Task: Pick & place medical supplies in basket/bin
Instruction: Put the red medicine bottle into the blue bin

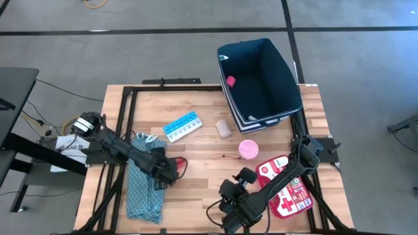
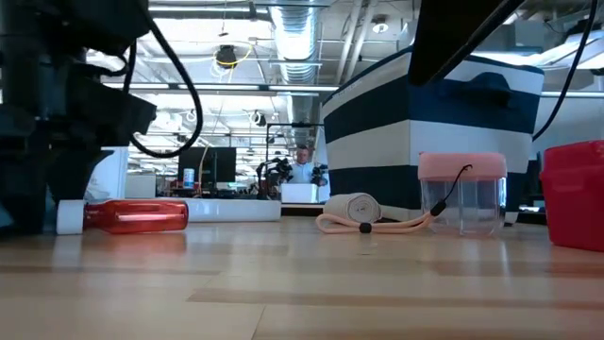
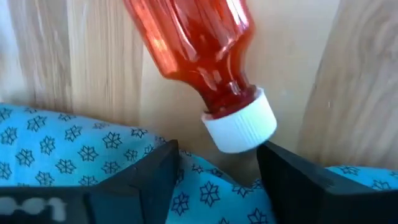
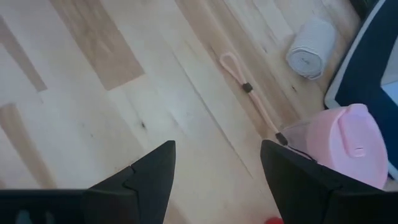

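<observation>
Hovering low over the teal cloth (image 1: 144, 186), the left gripper (image 3: 217, 165) is standing with fingers spread, just short of a red bottle's white cap (image 3: 241, 126). The right gripper (image 4: 217, 168) is waiting agape above bare table (image 1: 202, 153), near the pink tape container (image 1: 248, 149). The navy bin (image 1: 261, 78) is sitting at the far right corner, holding a pink cube (image 1: 230, 81).

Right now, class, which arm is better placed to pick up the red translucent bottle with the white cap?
Left. Its open hand sits just short of the red bottle's white cap, above the teal patterned cloth. The right hand faces bare wood.
</observation>
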